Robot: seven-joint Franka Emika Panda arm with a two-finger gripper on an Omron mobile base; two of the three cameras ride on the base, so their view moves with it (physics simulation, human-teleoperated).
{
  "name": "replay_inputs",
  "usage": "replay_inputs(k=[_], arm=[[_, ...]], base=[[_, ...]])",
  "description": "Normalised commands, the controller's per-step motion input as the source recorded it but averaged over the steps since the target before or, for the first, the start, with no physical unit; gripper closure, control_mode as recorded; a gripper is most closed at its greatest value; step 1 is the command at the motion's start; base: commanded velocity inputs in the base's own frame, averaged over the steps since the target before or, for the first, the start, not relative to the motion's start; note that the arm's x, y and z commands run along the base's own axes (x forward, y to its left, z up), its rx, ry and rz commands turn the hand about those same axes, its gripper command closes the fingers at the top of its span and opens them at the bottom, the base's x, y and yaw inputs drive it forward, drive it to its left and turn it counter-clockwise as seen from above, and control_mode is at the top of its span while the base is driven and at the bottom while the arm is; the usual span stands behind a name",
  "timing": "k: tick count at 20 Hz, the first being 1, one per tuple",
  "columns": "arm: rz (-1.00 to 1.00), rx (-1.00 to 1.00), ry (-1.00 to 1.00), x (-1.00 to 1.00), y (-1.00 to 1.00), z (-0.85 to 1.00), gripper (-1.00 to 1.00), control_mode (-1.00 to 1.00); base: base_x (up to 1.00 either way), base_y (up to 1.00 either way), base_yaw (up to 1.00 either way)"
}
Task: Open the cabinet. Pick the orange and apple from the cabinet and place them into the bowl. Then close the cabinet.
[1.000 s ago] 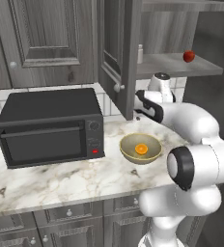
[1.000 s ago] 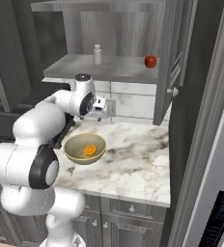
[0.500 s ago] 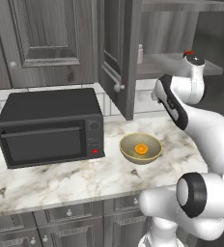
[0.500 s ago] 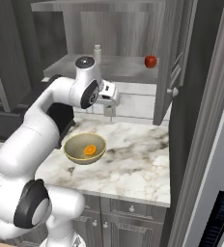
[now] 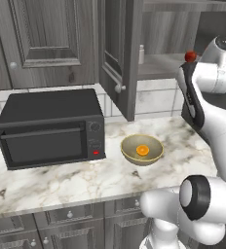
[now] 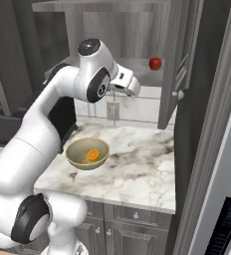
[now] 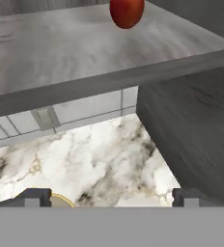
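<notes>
The cabinet (image 5: 116, 53) stands open, both doors swung out, its lighter shelf (image 7: 61, 53) holding a small white bottle and the dark red apple (image 7: 127, 12) near the right end. The apple (image 6: 155, 63) also shows in both base views (image 5: 190, 56). The orange (image 5: 142, 150) lies inside the olive-tan bowl (image 5: 127, 146) on the marble counter, also seen from the right (image 6: 92, 155). My gripper (image 6: 131, 89) hangs open and holds nothing, just below the shelf's front edge and left of the apple. In the hand view the gripper (image 7: 111, 198) has its fingertips spread wide.
A black microwave (image 5: 51, 126) sits left of the bowl. A small white bottle (image 5: 141, 54) stands on the shelf's left part. The cabinet's right door (image 6: 174, 60) juts out beside the apple. A wall outlet (image 6: 112, 110) is below the shelf. A tall dark panel bounds the counter's right.
The arm has risen from just above the bowl to shelf height, with the hand swung right toward the apple. The orange has stayed in the bowl. The jaws stayed open.
</notes>
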Motion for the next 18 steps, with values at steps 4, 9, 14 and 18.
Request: replay_inputs(k=[4,9,14,18], arm=[[-0.22,0.0,-0.12,-0.01,-0.54,0.7,-1.0,-1.0],[-0.15,0.0,-0.15,0.03,-0.44,0.5,-1.0,-1.0],[0.0,0.0,-0.08,0.41,-0.04,0.02,-1.0,-1.0],[0.02,0.0,0.0,0.42,0.0,0.0,-1.0,-1.0]], base=[[0.0,0.0,0.0],[0.0,0.0,0.0],[0.0,0.0,0.0],[0.0,0.0,0.0]])
